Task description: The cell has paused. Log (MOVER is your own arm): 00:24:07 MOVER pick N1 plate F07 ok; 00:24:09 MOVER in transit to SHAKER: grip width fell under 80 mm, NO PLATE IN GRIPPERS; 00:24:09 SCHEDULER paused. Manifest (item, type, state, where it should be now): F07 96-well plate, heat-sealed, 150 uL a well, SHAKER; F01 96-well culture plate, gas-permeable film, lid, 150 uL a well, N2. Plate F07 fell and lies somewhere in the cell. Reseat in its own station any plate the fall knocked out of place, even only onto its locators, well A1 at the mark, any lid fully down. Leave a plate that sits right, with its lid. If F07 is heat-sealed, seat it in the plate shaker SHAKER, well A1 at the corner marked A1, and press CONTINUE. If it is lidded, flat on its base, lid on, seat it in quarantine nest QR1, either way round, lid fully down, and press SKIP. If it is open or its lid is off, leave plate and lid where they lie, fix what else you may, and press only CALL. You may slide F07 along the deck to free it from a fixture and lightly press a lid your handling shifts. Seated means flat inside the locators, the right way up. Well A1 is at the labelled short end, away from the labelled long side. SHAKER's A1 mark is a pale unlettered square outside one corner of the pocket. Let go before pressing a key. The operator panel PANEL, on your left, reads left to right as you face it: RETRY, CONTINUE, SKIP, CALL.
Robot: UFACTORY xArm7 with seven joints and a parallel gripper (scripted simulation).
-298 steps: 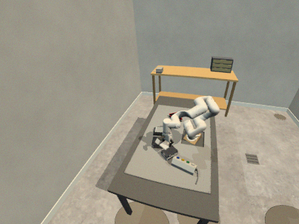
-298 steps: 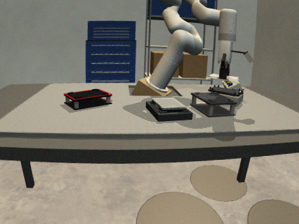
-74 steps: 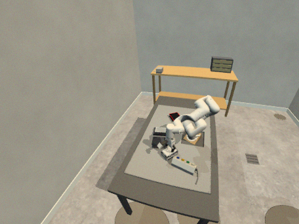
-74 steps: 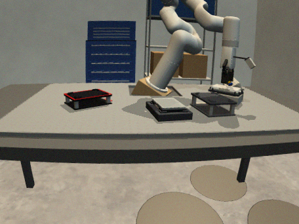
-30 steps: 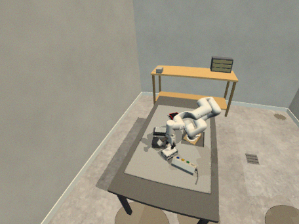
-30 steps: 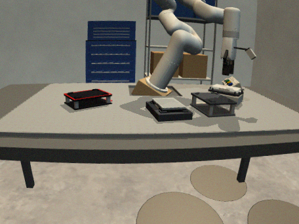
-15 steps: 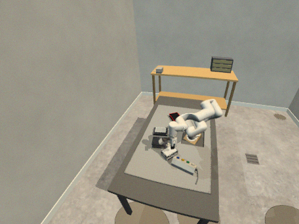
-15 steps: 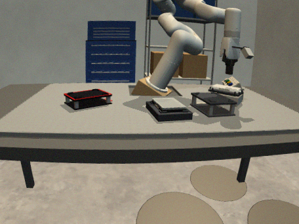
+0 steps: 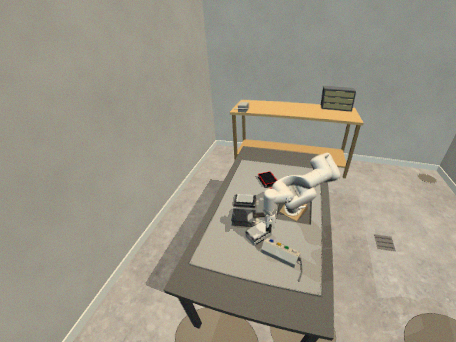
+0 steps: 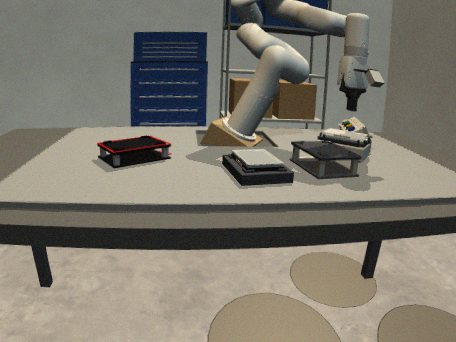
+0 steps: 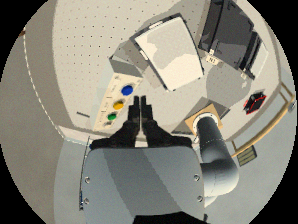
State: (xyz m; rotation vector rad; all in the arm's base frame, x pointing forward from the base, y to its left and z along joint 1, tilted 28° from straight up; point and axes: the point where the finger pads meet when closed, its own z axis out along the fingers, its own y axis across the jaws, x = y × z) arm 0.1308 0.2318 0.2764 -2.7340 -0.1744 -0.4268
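The wrist view shows the coloured keys of the panel (image 11: pixel 115 104) just left of the closed, empty end effector (image 11: pixel 140 117), while the pale plate (image 11: pixel 168 52) lies beyond it on the desk (image 11: pixel 80 36)

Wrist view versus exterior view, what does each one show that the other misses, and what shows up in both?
Only the wrist view shows the panel's blue, yellow and green keys from above, just left of the shut claw. Only the exterior view shows the blue cabinet and the shelf rack behind the table. Both show the plate with the pale top and the red-edged nest.
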